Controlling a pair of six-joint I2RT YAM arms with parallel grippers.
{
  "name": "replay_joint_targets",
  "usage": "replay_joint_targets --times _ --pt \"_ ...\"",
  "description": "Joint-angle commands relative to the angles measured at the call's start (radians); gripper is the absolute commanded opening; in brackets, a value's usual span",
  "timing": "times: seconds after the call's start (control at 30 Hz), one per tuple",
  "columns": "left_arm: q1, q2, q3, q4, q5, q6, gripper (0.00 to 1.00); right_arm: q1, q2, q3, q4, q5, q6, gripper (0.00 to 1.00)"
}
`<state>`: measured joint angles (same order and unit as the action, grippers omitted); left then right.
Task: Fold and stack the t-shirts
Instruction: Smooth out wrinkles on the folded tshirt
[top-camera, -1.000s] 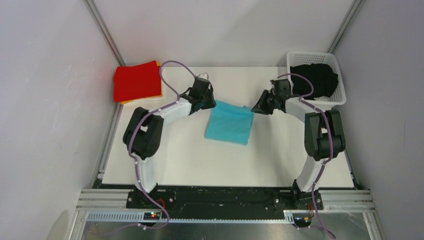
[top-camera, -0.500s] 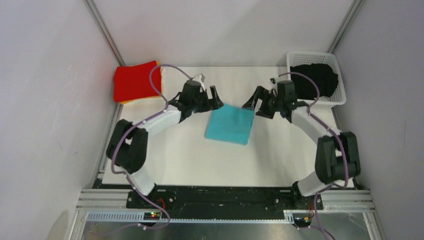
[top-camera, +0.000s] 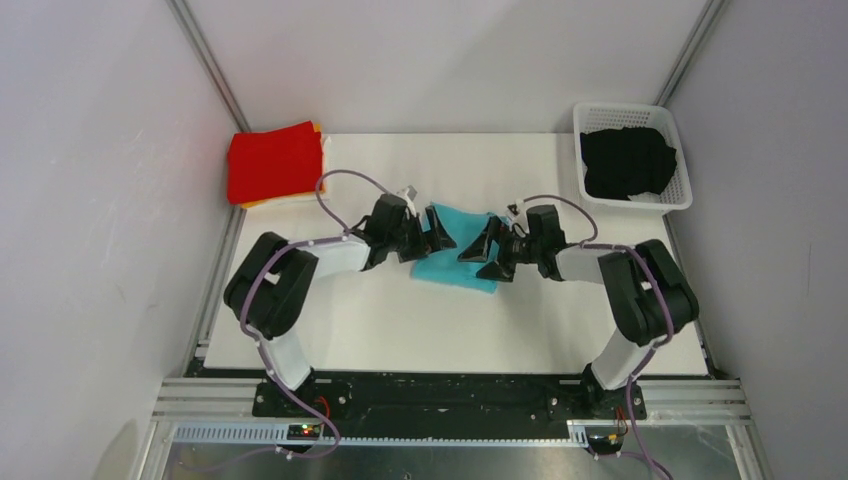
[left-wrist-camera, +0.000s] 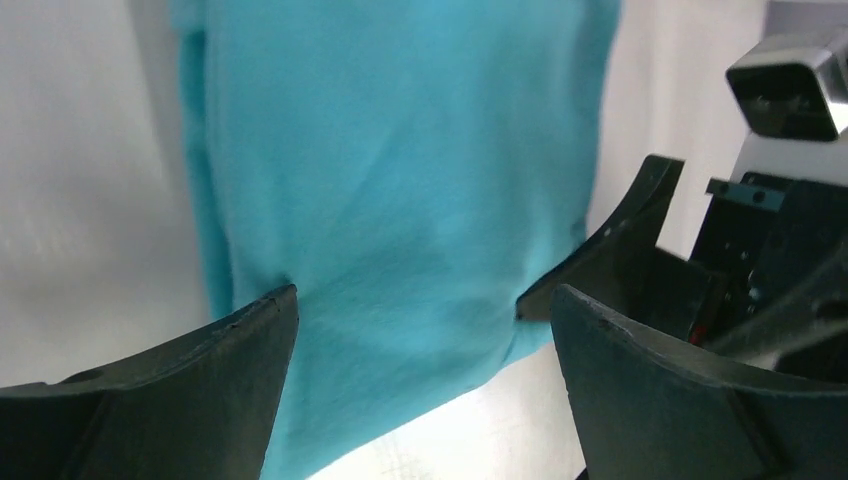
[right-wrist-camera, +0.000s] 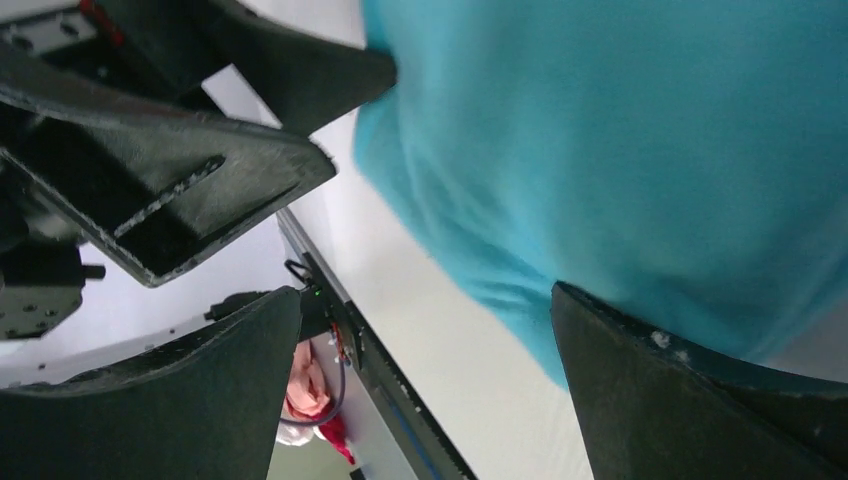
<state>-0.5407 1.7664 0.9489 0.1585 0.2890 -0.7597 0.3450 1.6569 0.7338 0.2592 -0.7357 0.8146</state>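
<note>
Now both grippers face each other over the turquoise shirt (top-camera: 447, 266), near the middle of the table (top-camera: 400, 330) and a little toward its far edge. The left gripper (top-camera: 432, 232) has its jaws spread wide; in its wrist view the left gripper (left-wrist-camera: 422, 300) straddles the shirt (left-wrist-camera: 400, 180), one finger (left-wrist-camera: 200, 390) at the cloth's side edge and the other finger (left-wrist-camera: 680, 400) past the opposite edge. The right gripper (top-camera: 482, 252) is likewise wide apart; its own camera shows the right gripper (right-wrist-camera: 425, 298) with one finger (right-wrist-camera: 700, 390) low against the shirt (right-wrist-camera: 620, 130) and the other finger (right-wrist-camera: 170, 400) out over bare tabletop. Neither holds any cloth between its fingers, and I cannot tell whether the fingertips press on the fabric. The two grippers are close together, tips nearly meeting above the shirt, which lies flat and folded into a rough rectangle. At the far left corner a folded red shirt (top-camera: 275, 162) lies on an orange shirt (top-camera: 255, 203) whose edge peeks out beneath. At the far right corner a basket (top-camera: 625, 108) holds a crumpled black shirt (top-camera: 628, 162).
</note>
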Motion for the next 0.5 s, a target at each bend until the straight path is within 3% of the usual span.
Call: replay_joint_targets --times 0.0,0.3,0.47 --pt "0.011 0.023 -0.071 0.042 -0.046 -0.021 1.00 -0.068 0.092 -0.050 0.091 0.004 -0.015 0.99" --pt "0.031 -0.113 -0.235 0.041 -0.105 0.001 1.00 -0.137 0.032 -0.144 0.011 0.075 -0.094 0.99" --pt "0.031 -0.221 -0.206 0.038 -0.083 0.036 1.00 -0.136 -0.146 -0.117 -0.032 0.056 -0.099 0.99"
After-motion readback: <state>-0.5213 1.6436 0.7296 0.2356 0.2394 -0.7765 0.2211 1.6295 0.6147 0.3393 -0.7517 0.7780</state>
